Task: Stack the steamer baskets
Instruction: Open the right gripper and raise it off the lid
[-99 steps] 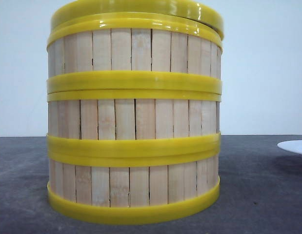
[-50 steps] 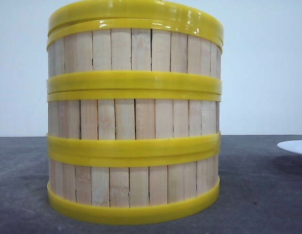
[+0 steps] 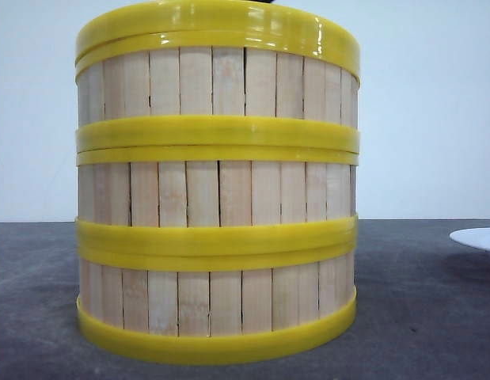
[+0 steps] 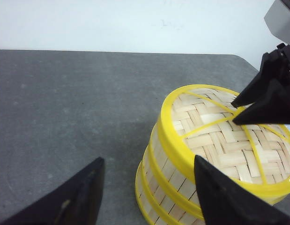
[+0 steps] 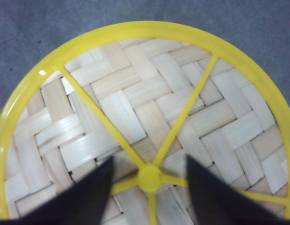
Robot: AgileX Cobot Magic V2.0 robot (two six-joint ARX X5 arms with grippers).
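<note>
Steamer baskets (image 3: 217,190), three stacked under one woven lid (image 5: 145,122); left gripper (image 4: 145,197) and right gripper (image 5: 149,197) both spread, empty.

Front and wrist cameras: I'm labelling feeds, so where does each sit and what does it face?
Front view: low at table level, facing the stack of slatted wooden steamer baskets with yellow bands; only a dark bit of gripper shows at the top edge.
Left wrist view: beside the stack, left gripper open; right gripper shows.
Right wrist view: above the woven yellow-spoked top, right gripper open.
All share the stack.
</note>
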